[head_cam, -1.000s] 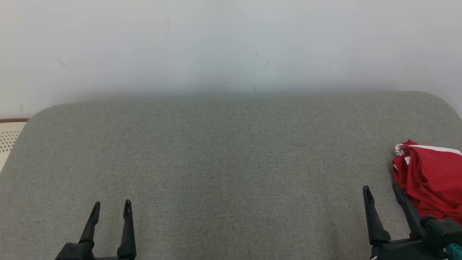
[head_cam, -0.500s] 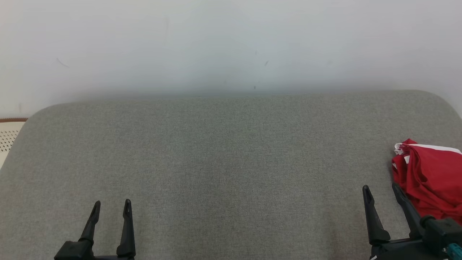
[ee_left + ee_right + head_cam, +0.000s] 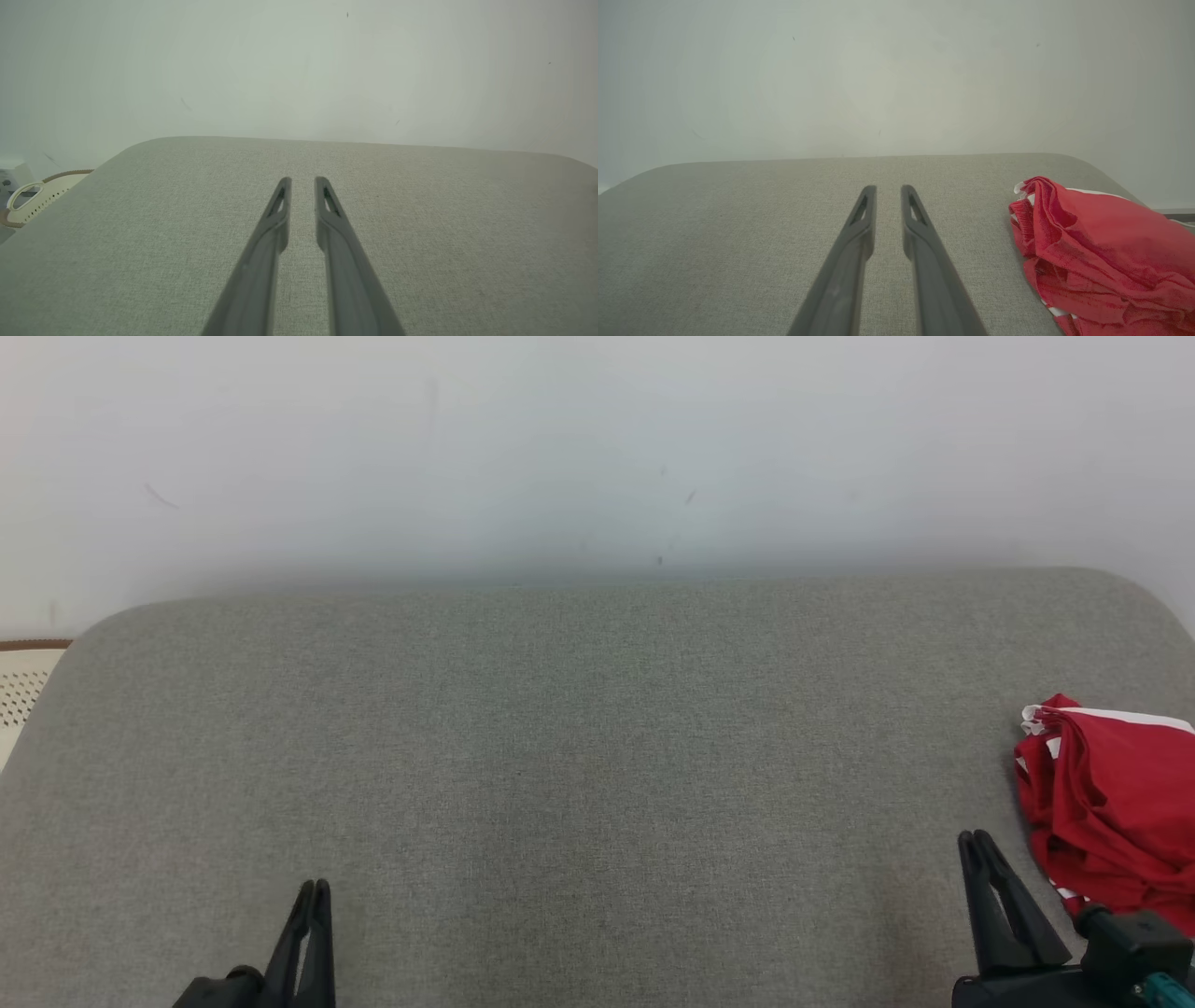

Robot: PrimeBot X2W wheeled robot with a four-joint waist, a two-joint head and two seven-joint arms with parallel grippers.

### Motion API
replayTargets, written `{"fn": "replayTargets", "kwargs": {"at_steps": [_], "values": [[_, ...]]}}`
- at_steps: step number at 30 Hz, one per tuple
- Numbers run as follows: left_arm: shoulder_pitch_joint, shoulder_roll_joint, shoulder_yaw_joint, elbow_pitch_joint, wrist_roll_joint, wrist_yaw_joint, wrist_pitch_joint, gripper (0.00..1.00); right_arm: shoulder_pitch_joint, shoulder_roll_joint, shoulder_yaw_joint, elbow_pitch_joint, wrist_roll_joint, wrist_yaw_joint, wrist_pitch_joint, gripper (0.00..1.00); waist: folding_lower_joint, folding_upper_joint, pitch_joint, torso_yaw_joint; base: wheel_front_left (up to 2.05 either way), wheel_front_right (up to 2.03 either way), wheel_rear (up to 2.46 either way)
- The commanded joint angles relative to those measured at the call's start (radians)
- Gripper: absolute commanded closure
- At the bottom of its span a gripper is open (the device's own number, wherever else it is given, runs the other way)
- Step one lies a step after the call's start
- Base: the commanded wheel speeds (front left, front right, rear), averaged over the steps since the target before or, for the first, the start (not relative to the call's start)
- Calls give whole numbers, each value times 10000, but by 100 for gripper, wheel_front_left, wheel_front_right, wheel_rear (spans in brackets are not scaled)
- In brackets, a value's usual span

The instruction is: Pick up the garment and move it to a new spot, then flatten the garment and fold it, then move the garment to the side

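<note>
The red garment [image 3: 1111, 803] lies crumpled at the cushion's [image 3: 597, 728] right edge, just beside the right gripper [image 3: 977, 840] but apart from it. That gripper and the left gripper [image 3: 313, 891] are each nearly shut, pinching nothing. Their tips seem to meet in the head view, while the wrist views show a thin slit. The right wrist view shows the garment's folds [image 3: 1101, 252]. The left wrist view shows a pale basket's [image 3: 32, 203] handle (the head view catches its corner).
</note>
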Motion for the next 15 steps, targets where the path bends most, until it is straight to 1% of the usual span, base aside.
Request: {"fn": "replayTargets", "kwargs": {"at_steps": [1,15], "values": [[-141,8,68,-82,-350,-72,10,100,-125,-19,-143,-33,386,0,61,100,0,-1,4,-6,0,0,0],[-1076,-454,-293,1194,-3086,-951,-21,100,-882,-257,-1244,1281,3189,-1,840,100,0,-1,39,-59,0,0,0]]}}
